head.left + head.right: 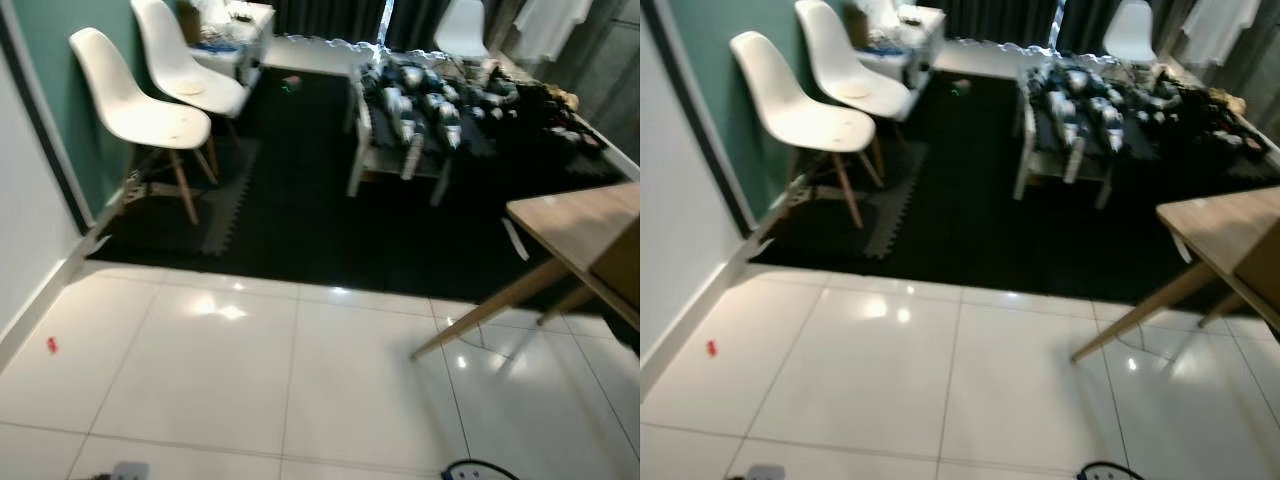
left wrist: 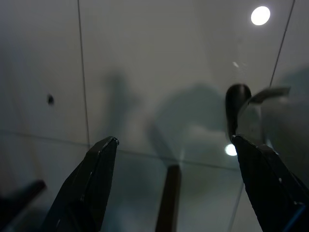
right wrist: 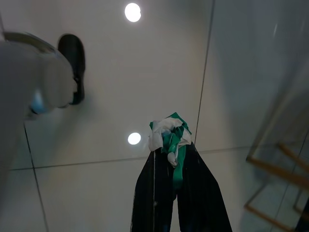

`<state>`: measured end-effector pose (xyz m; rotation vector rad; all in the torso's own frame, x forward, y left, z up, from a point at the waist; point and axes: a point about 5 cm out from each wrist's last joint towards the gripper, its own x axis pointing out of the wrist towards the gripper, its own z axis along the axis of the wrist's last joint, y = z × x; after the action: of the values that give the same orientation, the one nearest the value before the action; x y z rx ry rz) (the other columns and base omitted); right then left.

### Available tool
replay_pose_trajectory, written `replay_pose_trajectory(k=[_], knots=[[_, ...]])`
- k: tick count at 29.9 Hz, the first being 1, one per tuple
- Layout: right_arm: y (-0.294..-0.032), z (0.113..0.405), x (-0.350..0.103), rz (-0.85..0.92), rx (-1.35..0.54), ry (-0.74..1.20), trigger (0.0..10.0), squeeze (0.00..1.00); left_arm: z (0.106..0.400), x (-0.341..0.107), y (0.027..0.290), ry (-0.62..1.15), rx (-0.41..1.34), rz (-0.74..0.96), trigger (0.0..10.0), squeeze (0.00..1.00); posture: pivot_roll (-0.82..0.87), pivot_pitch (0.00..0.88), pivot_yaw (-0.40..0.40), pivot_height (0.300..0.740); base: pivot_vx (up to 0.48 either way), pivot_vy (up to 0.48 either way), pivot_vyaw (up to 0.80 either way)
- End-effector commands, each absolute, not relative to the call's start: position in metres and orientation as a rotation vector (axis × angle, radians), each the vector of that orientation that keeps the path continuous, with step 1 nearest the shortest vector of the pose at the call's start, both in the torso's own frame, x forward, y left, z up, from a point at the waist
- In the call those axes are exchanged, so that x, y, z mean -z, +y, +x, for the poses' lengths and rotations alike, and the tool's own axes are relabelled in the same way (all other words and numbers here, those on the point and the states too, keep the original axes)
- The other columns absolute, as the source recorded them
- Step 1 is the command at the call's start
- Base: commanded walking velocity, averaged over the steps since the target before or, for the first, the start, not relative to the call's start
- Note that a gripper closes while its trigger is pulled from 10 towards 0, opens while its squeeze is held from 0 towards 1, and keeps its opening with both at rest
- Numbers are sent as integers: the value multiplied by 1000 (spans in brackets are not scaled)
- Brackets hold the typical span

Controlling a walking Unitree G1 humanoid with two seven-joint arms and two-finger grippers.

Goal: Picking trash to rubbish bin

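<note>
- The right pincer [image 3: 170, 145] is clenched on a crumpled green and white wrapper [image 3: 168, 137], in the lower centre of the right wrist view, above the glossy white tiled floor [image 3: 120, 72].
- The left pincer [image 2: 176, 145] is released; its two black fingers [image 2: 91, 183] stand wide apart over the floor.
- In the head view, two white plastic chairs [image 1: 150, 100] stand at the upper left and a wooden tabletop [image 1: 580, 225] at the right edge.
- A small red scrap [image 1: 52, 345] lies on the floor at the lower left.

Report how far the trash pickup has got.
Done: one piece is picked up; the right gripper is shut on a crumpled green-and-white wrapper, held above the white tile floor. In hand: carrying it; the left gripper is open and holds nothing. Left: a small red scrap lies on the tiles by the wall, and no rubbish bin is in sight yet.
</note>
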<state>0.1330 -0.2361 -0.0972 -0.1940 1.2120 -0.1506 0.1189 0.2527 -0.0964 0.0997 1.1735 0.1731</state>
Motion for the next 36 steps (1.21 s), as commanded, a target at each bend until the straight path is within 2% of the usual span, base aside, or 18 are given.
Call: replay_pose_trajectory(k=[1,18,36], knots=[[-242,130,97,-204,159,1222,10000,0,115,98,252,1184,-185,84,10000,0,55,48,-36,740,0,0,-800],[-237,136,96,-237,115,1215,10000,0,119,98,246,1185,-154,101,10000,0,48,29,-14,740,0,0,-796],[-234,133,98,-240,104,1221,10000,0,115,102,239,1201,-137,100,10000,0,53,58,-12,740,0,0,-797]])
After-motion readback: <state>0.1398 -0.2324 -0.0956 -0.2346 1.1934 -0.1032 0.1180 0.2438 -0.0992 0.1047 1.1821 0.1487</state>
